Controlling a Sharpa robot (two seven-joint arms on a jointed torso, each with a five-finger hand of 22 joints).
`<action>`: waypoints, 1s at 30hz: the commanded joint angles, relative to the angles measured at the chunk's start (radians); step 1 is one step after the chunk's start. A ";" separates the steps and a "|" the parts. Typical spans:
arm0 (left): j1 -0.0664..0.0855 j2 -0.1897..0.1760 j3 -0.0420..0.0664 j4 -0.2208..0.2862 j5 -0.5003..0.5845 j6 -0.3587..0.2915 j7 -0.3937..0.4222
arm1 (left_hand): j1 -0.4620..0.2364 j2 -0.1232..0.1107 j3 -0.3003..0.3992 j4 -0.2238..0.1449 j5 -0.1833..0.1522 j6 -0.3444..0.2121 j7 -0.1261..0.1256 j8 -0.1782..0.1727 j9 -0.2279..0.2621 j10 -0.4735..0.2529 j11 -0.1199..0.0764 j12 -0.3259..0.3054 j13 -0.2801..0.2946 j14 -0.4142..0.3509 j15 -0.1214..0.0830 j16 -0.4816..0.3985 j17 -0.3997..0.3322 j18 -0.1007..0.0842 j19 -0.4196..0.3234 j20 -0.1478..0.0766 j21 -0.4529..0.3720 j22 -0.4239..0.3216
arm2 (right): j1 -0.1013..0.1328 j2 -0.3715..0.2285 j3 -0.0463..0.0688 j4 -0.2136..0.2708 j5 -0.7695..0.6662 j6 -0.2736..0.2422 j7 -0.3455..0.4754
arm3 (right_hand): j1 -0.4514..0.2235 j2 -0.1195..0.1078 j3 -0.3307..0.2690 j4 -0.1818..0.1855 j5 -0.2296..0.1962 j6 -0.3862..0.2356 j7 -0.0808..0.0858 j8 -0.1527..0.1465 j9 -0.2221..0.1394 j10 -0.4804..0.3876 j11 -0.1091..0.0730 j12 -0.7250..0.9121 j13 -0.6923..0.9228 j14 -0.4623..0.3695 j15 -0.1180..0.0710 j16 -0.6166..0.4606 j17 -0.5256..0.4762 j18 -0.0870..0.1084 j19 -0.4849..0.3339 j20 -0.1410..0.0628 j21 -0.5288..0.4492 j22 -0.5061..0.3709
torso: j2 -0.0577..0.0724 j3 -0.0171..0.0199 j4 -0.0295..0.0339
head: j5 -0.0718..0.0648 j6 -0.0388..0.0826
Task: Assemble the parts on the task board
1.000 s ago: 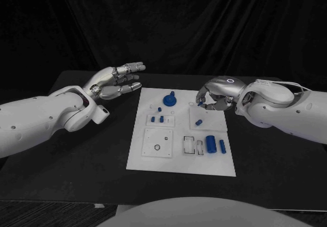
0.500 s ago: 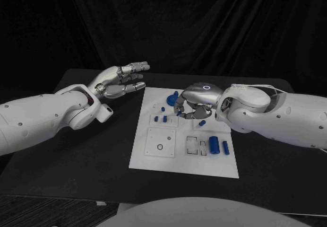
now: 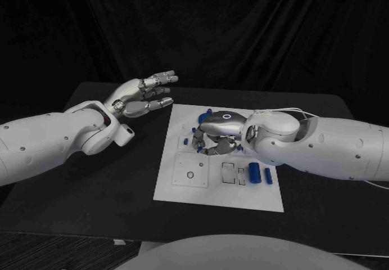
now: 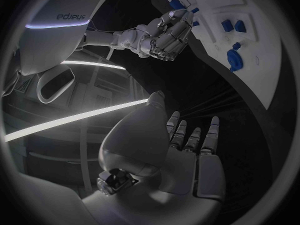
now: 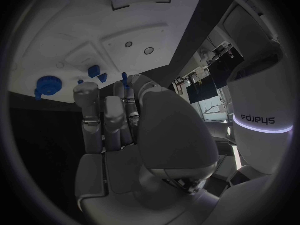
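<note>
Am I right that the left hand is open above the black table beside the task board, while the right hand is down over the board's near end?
Not quite. The head view shows the right hand over the middle of the task board, not its near end. The left hand is indeed open above the black table beside the board.

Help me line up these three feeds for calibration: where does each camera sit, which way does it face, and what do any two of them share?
Head view: on the robot's head, looking down at the task board; both arms enter, left hand beside the board, right hand over it.
Left wrist view: behind the left hand, facing across the table toward the right hand.
Right wrist view: behind the right hand, facing the board.
Shared: all three show the board and the round blue part.
</note>
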 commanded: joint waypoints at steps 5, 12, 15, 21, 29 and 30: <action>-0.001 0.000 0.001 0.001 0.010 -0.023 0.039 | 0.005 0.002 0.001 -0.001 0.007 -0.015 -0.004 -0.001 -0.002 -0.007 -0.004 -0.018 -0.003 -0.004 -0.006 -0.007 -0.002 -0.002 -0.006 0.001 -0.006 -0.002 | -0.022 0.017 0.001 -0.011 0.000 0.078 -0.002 | 0.003 0.002 0.009 -0.004 -0.008 -0.012 0.001 -0.002 0.001 0.012 -0.002 0.000 -0.002 0.004 0.000 0.000 -0.003 0.007 0.006 0.000 -0.004 0.100 | -0.004 -0.0044 0.0024 | 0.005 0.000; -0.001 0.002 0.001 -0.001 0.010 -0.020 0.036 | 0.010 0.003 0.003 -0.002 0.012 -0.028 -0.012 -0.002 -0.003 -0.016 -0.012 -0.031 -0.005 -0.004 -0.010 -0.007 -0.002 -0.001 -0.007 0.001 -0.006 -0.007 | -0.039 0.023 0.001 -0.019 0.000 0.088 -0.001 | 0.003 0.002 0.011 -0.006 -0.010 -0.016 0.003 -0.003 0.000 0.013 -0.001 -0.001 -0.004 0.000 0.001 -0.006 -0.009 0.010 0.001 0.000 -0.018 0.097 | -0.002 0.0011 -0.0015 | 0.016 0.000; -0.001 0.002 0.001 -0.001 0.010 -0.018 0.035 | 0.011 0.003 0.003 -0.002 0.013 -0.028 -0.012 -0.002 -0.003 -0.016 -0.011 -0.031 -0.005 -0.004 -0.010 -0.007 -0.002 -0.001 -0.006 0.001 -0.006 -0.007 | -0.041 0.022 0.001 -0.019 0.000 0.089 -0.001 | 0.003 0.002 0.011 -0.007 -0.011 -0.016 0.003 -0.003 0.000 0.013 -0.001 -0.001 -0.004 0.000 0.001 -0.006 -0.009 0.010 0.000 0.000 -0.019 0.096 | -0.002 0.0026 -0.0025 | 0.019 0.000; -0.001 0.003 0.001 -0.003 0.010 -0.013 0.031 | 0.012 0.004 0.004 -0.002 0.015 -0.028 -0.009 -0.002 -0.003 -0.017 -0.007 -0.029 -0.005 -0.004 -0.007 -0.007 -0.002 -0.001 -0.007 0.001 -0.006 -0.008 | -0.043 0.021 0.001 -0.022 0.000 0.106 -0.008 | 0.003 0.003 0.012 -0.007 -0.011 -0.017 0.003 -0.003 0.000 0.014 -0.001 -0.001 -0.004 -0.001 0.001 -0.008 -0.011 0.010 0.000 0.000 -0.020 0.096 | -0.001 0.0027 -0.0051 | 0.020 0.000; -0.001 0.007 0.001 -0.007 0.010 -0.001 0.025 | 0.013 0.006 0.005 -0.002 0.016 -0.016 -0.005 0.000 -0.001 -0.017 -0.003 -0.029 -0.004 -0.004 -0.002 -0.007 -0.002 -0.001 -0.006 0.001 -0.005 -0.009 | -0.044 0.016 0.001 -0.020 -0.023 0.123 -0.011 | 0.003 0.003 0.014 -0.008 -0.011 -0.020 0.004 -0.005 -0.001 0.014 0.000 -0.002 -0.006 -0.003 0.001 -0.008 -0.011 0.010 -0.002 0.000 -0.022 0.096 | 0.002 0.0036 -0.0039 | 0.025 0.000; -0.001 0.007 0.001 -0.007 0.010 0.000 0.024 | 0.013 0.006 0.005 -0.002 0.016 -0.016 -0.005 0.000 -0.001 -0.017 -0.003 -0.029 -0.004 -0.004 -0.002 -0.007 -0.002 -0.001 -0.006 0.001 -0.005 -0.009 | -0.044 0.015 0.001 -0.020 -0.027 0.125 -0.010 | 0.003 0.003 0.014 -0.008 -0.011 -0.020 0.004 -0.005 -0.001 0.014 0.000 -0.002 -0.006 -0.004 0.001 -0.010 -0.013 0.010 -0.003 0.000 -0.024 0.095 | 0.002 0.0035 -0.0041 | 0.023 0.000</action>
